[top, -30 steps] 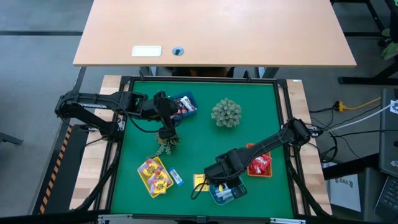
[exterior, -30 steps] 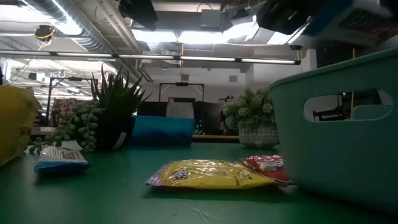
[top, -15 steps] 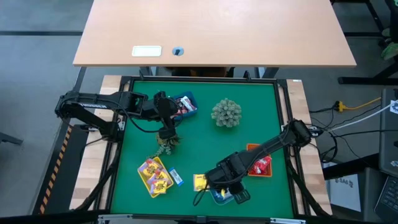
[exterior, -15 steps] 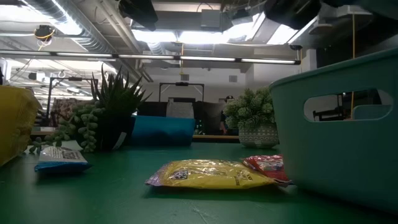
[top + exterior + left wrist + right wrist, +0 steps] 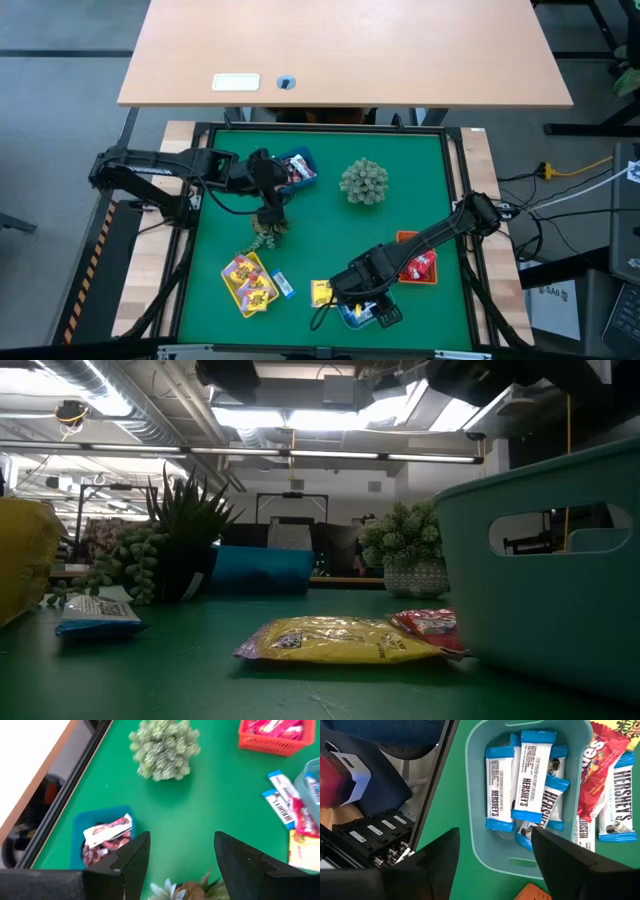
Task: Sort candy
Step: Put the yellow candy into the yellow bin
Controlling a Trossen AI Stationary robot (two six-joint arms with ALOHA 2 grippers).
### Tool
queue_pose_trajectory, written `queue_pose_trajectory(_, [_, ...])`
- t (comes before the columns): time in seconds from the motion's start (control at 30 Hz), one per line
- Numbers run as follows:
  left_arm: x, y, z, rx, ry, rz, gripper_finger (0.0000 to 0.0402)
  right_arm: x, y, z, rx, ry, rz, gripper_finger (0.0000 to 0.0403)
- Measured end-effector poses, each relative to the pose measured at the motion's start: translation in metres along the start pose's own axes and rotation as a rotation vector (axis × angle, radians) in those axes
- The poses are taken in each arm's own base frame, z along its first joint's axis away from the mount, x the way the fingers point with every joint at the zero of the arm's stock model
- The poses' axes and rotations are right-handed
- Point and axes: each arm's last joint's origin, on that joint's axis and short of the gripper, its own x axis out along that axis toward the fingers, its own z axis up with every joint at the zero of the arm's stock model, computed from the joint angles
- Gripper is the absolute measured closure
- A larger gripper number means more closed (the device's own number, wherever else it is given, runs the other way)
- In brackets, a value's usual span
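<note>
Several blue-and-white candy bars (image 5: 522, 785) lie in the teal tray (image 5: 475, 840). My right gripper (image 5: 495, 834) hovers open above that tray's near end (image 5: 362, 293). Beside the tray lie a red pack (image 5: 594, 760), another blue-and-white bar (image 5: 615, 805) and a yellow pack (image 5: 335, 640). One blue-and-white bar (image 5: 283, 286) lies by the yellow tray (image 5: 248, 283), which holds yellow and red sweets. My left gripper (image 5: 181, 840) is open over a small plant (image 5: 265, 236), next to the blue tray (image 5: 102, 837) of brown and red sweets.
A round green plant (image 5: 363, 182) stands mid-table toward the far side. The orange tray (image 5: 415, 262) with red candy sits toward the right edge, close to my right arm. Bare green mat (image 5: 320, 240) lies between the two arms. A dark frame (image 5: 190, 250) borders the mat.
My right gripper has shifted a little toward the near edge above the teal tray, then stayed there. My left arm has kept still.
</note>
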Motion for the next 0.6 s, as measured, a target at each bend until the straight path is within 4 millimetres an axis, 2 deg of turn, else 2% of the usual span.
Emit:
queue_pose_trajectory(0.27, [0.011,-0.033,0.002,0.056,-0.030,-0.093,0.0195,0.000,0.000,-0.008,0.055,0.075,-0.004,0.0157])
queue_pose_trajectory(0.43, [0.028,-0.067,-0.007,0.129,0.046,-0.222,0.0195,-0.006,0.002,-0.017,0.077,0.132,-0.008,0.0162])
queue_pose_trajectory(0.6, [0.049,-0.109,-0.017,0.179,0.060,-0.290,0.0195,-0.027,0.009,-0.025,0.040,0.089,-0.045,0.0161])
